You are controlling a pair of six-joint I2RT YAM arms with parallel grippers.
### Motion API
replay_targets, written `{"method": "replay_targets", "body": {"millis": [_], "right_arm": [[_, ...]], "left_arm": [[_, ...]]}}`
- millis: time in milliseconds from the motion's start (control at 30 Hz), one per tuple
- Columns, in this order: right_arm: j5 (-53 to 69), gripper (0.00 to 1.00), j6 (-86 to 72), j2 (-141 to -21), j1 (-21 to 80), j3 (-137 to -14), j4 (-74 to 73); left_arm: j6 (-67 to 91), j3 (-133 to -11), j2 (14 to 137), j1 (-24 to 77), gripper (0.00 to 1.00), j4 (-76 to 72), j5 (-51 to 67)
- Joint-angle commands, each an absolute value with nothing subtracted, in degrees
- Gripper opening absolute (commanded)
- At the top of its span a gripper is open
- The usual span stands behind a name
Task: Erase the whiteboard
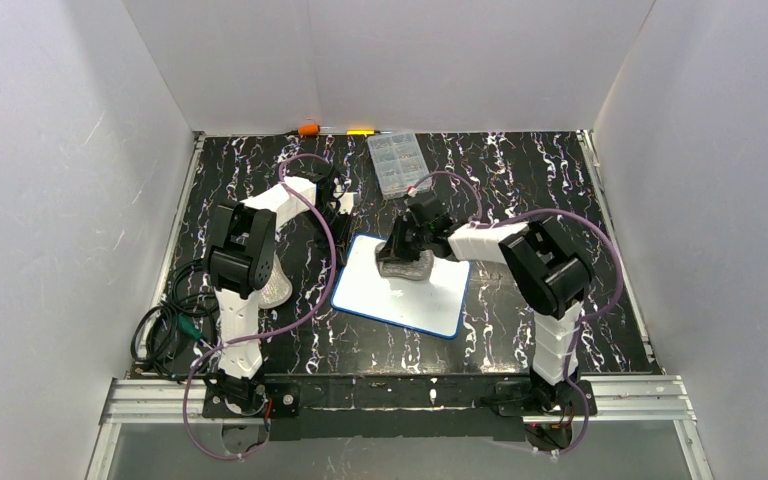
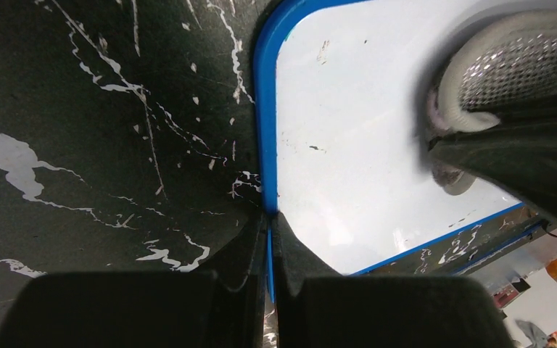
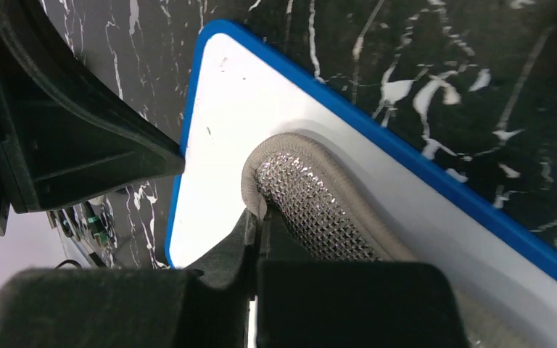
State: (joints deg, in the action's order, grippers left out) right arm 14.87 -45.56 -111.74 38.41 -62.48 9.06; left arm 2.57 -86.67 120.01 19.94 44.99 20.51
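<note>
- Two arms share the whiteboard (image 1: 400,298), which lies flat at mid-counter. Its long axis runs left to right, with the right end skewed slightly toward the near edge.
- The left arm (image 1: 260,232) has its jaws pinched together on the blue rim of the board's left short edge, close to the far-left corner, so the board is anchored there.
- The right arm (image 1: 520,255) has its jaws clamped on a grey mesh cloth (image 3: 312,210), which presses on the board's far-left part, just beside the left jaws.
- From the cloth, most of the white surface stretches toward the counter's right edge and near edge. I judge that the coming stroke runs along the long axis, away from the left jaws.
- Few faint specks show near the left rim.
</note>
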Motion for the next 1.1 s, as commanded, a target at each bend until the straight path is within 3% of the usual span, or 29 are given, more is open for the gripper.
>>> {"method": "replay_targets", "body": {"millis": [0,200,433,567,700,900,1067], "right_arm": [[12.65,0.01,-42.61,-109.43,32.75,-58.67,2.51],[13.86,0.01,-35.85,-94.31,20.43,-41.45,-1.87],[14.51,0.01,-33.77,-86.73,16.09,-33.83,-3.81],[16.07,0.01,-38.68,-89.56,18.50,-36.84,1.19],[14.67,0.01,-43.18,-96.37,27.12,-44.06,6.36],[13.11,0.01,-49.22,-112.06,38.74,-60.79,11.06],[13.50,0.01,-52.23,-123.67,42.64,-73.71,10.93]], "left_arm": [[0.26,-83.54,121.57,21.03,0.00,46.11,15.49],[0.26,-84.20,121.58,21.05,0.00,46.45,15.22],[0.26,-84.02,121.05,21.02,0.00,46.58,15.20],[0.23,-84.61,120.88,21.07,0.00,47.02,15.75],[0.26,-84.79,121.03,21.03,0.00,47.04,16.16],[0.26,-84.85,121.11,21.01,0.00,47.04,16.78],[0.26,-84.91,120.72,20.95,0.00,47.14,16.70]]}}
